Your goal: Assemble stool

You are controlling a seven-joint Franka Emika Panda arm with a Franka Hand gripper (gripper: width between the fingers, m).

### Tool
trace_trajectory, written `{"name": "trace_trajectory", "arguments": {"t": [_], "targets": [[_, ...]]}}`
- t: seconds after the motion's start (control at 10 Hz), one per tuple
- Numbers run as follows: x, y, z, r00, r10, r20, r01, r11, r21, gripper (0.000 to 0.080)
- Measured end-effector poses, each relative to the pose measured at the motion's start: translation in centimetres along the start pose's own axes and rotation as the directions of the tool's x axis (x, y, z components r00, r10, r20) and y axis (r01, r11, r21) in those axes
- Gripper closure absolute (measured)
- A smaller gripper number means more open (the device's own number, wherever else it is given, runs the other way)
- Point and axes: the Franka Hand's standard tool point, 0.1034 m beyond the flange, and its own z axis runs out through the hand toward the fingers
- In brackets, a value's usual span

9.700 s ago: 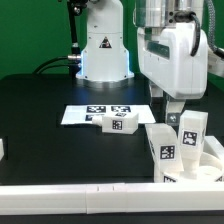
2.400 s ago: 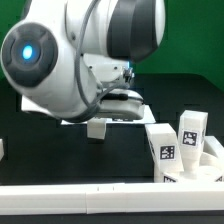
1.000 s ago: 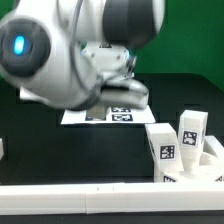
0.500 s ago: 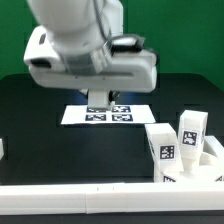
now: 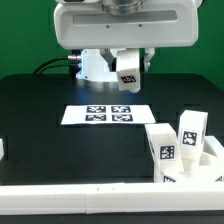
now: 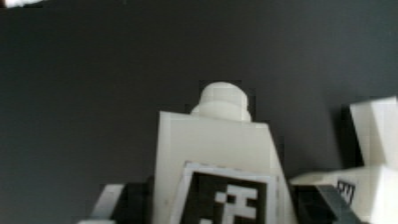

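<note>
Lifting one leg (image 5: 128, 67) high above the marker board (image 5: 108, 113), the gripper (image 6: 199, 205) pinches it at mid-width, peg end free for insertion; remaining legs (image 5: 177, 148) stand in the seat at the exterior view's right

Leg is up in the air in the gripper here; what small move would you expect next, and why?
Probably carry the leg toward the exterior view's right, over the stool parts clustered by the rail. The gripper holds it high above the marker board, tilted, and the wrist view shows its peg free, so this leg isn't joined yet.
</note>
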Motion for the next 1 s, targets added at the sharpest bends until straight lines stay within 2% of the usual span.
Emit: {"name": "trace_trajectory", "arguments": {"t": [0.1, 0.2, 0.4, 0.5, 0.6, 0.7, 0.9, 1.0], "targets": [[0.2, -0.3, -0.3, 0.999, -0.01, -0.045, 0.01, 1.0, -0.007, 0.0479], [1.2, -1.4, -1.6, 0.991, -0.071, -0.116, 0.065, 0.996, -0.056, 0.0479], [4.0, -4.4, -4.4, 0.957, -0.185, -0.225, 0.158, 0.978, -0.133, 0.0479], [4.9, -5.6, -4.8, 0.943, -0.175, -0.283, 0.141, 0.981, -0.134, 0.0479], [5.4, -6.4, -5.0, 0.919, -0.127, -0.373, 0.096, 0.99, -0.101, 0.0479], [5.3, -6.3, -4.8, 0.891, -0.145, -0.43, 0.113, 0.989, -0.1, 0.0479], [5.3, -6.6, -4.4, 0.874, -0.151, -0.462, 0.118, 0.988, -0.1, 0.0479], [5.3, -7.8, -3.7, 0.862, -0.22, -0.457, 0.159, 0.973, -0.169, 0.0479]]}}
